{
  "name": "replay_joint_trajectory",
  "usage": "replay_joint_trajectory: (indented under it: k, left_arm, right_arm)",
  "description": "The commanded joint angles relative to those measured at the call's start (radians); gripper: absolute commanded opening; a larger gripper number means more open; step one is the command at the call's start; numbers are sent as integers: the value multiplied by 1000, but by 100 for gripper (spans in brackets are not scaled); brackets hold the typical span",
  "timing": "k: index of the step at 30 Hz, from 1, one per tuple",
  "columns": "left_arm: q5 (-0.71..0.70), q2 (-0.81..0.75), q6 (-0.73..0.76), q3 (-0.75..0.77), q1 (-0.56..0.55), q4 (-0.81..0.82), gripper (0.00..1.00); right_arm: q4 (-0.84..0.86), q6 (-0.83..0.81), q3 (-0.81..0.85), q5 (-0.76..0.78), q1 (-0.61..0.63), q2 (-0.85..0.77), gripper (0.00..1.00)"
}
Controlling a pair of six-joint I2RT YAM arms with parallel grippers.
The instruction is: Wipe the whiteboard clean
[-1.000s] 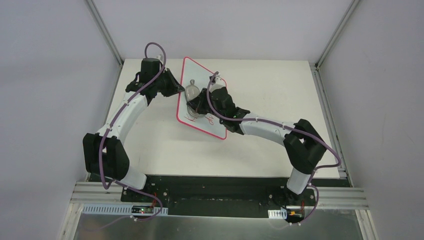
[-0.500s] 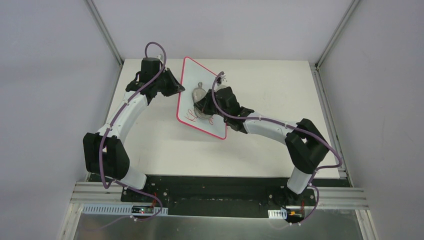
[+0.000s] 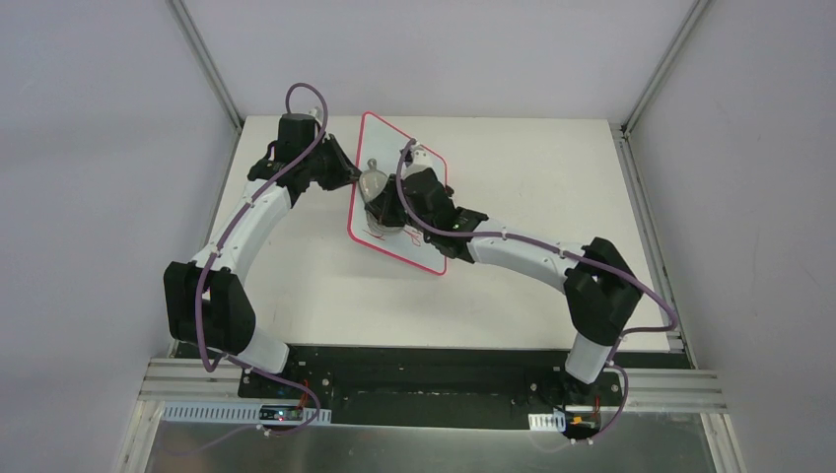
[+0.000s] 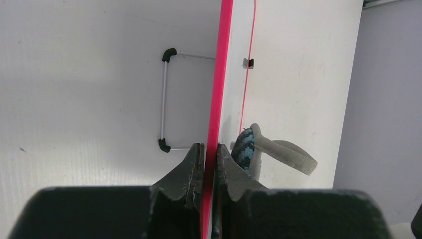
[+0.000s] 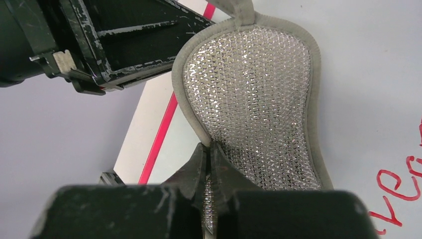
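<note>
The whiteboard (image 3: 389,143), white with a pink-red frame, stands tilted at the back middle of the table. Red handwriting (image 3: 399,236) shows on its lower part. My left gripper (image 3: 351,178) is shut on the board's left frame edge (image 4: 219,74), one finger on each side. My right gripper (image 3: 387,204) is shut on the edge of a silver mesh wiping pad (image 3: 374,184) that lies flat against the board face. In the right wrist view the pad (image 5: 259,99) fills the middle, with red writing (image 5: 398,185) to its right. The pad (image 4: 278,152) also shows in the left wrist view.
The board's wire stand (image 4: 163,99) with black feet rests on the white table (image 3: 552,177) behind the board. My left gripper's black body (image 5: 99,40) is close to the pad at the upper left. Grey walls and metal rails bound the table.
My right gripper swept the pad to the right across the board, then back left towards the left gripper. The left gripper and the board have stayed in place.
</note>
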Motion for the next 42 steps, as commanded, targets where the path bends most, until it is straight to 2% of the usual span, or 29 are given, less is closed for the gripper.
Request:
replay_joint_trajectory:
  k: [1,7,12,15,23,27,32,37,42]
  left_arm:
    - [104,56,-46,-12,-70,-29,0]
    - [109,50,-48,-15,-71,-26,0]
    - [102,47,-45,-15,-71,-25,0]
    - [95,41,-41,-21,-75,-22,0]
    - [79,41,-36,-21,-80,-28,0]
    - [79,46,-34,-20,-82,-30,0]
    - [76,42,-33,-18,-83,-32,0]
    - [63,30,-30,-21,-86,-38,0]
    - [58,27,-28,-21,-92,-39,0]
  right_arm:
    - [-6,66,-146,-123,18,5,0]
    - [107,144,-372,-135,-70,-52,0]
    - [110,151,-414,-156,-101,-66,0]
    - [93,132,-356,-167,-73,-52,0]
    - [-20,56,-38,-164,72,5,0]
    - [-11,56,11,-195,113,10,0]
    - [27,72,-76,-166,108,2,0]
    - [160,139,-317,-159,47,-92,0]
    - [173,154,-499,-131,-10,-165,0]
